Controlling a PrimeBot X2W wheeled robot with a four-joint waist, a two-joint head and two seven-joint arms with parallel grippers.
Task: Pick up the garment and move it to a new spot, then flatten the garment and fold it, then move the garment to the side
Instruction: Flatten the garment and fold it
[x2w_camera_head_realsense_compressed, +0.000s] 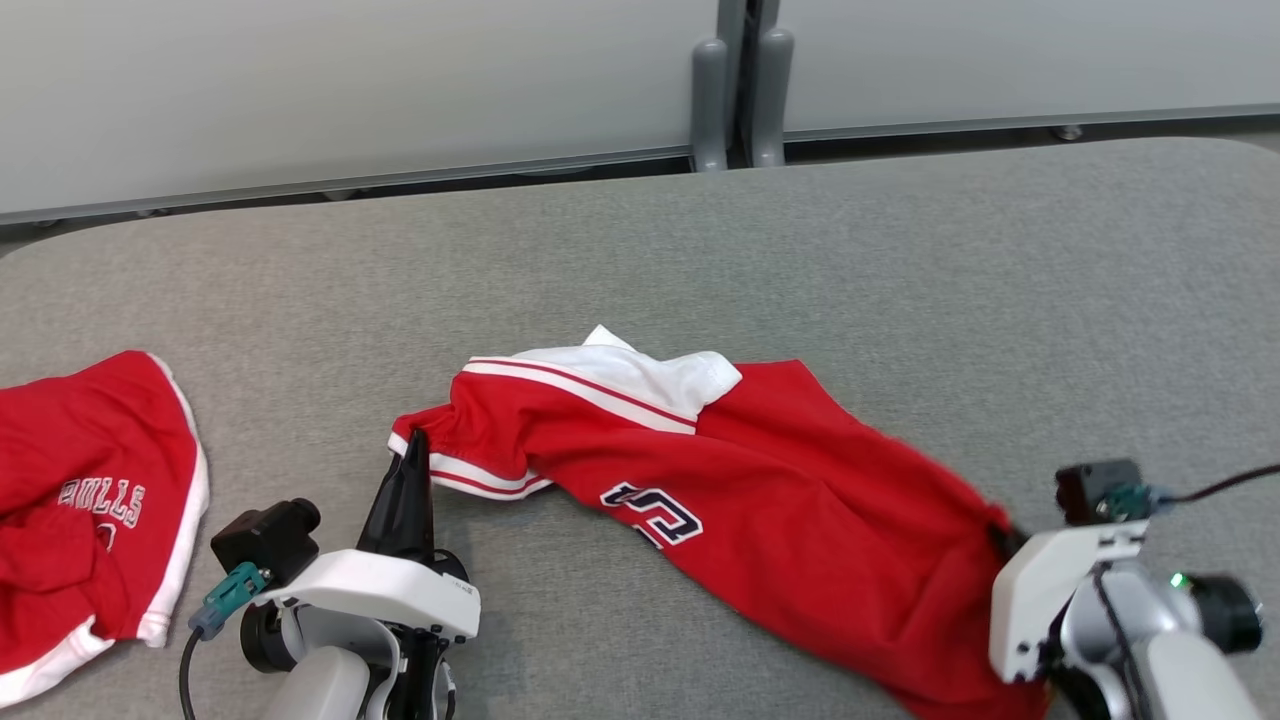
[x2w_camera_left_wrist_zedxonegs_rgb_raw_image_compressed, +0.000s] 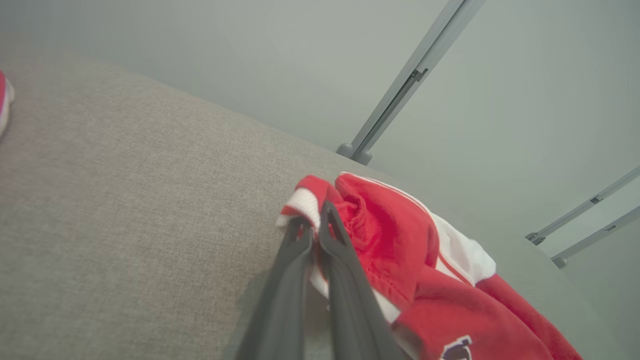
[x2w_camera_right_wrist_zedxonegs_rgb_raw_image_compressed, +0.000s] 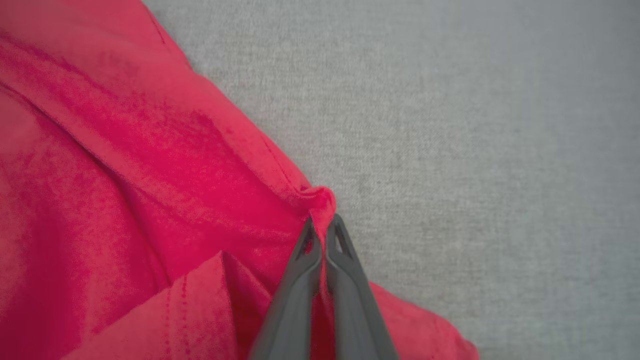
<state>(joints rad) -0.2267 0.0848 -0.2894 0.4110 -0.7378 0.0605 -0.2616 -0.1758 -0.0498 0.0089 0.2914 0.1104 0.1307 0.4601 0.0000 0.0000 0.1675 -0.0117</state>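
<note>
Two pinches: left gripper (x2w_camera_left_wrist_zedxonegs_rgb_raw_image_compressed: 312, 222) nips the striped cuff of the crumpled red-and-white jersey garment (x2w_camera_head_realsense_compressed: 780, 480), right gripper (x2w_camera_right_wrist_zedxonegs_rgb_raw_image_compressed: 322, 227) its red edge. Lay-down step; next, probably let go.

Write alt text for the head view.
A red garment with white striped trim lies crumpled across a grey table, pinched at both ends: the left hand shut on its striped corner, the right hand on its plain red edge at lower right. A second red garment lettered BULLS lies at the left edge.
</note>
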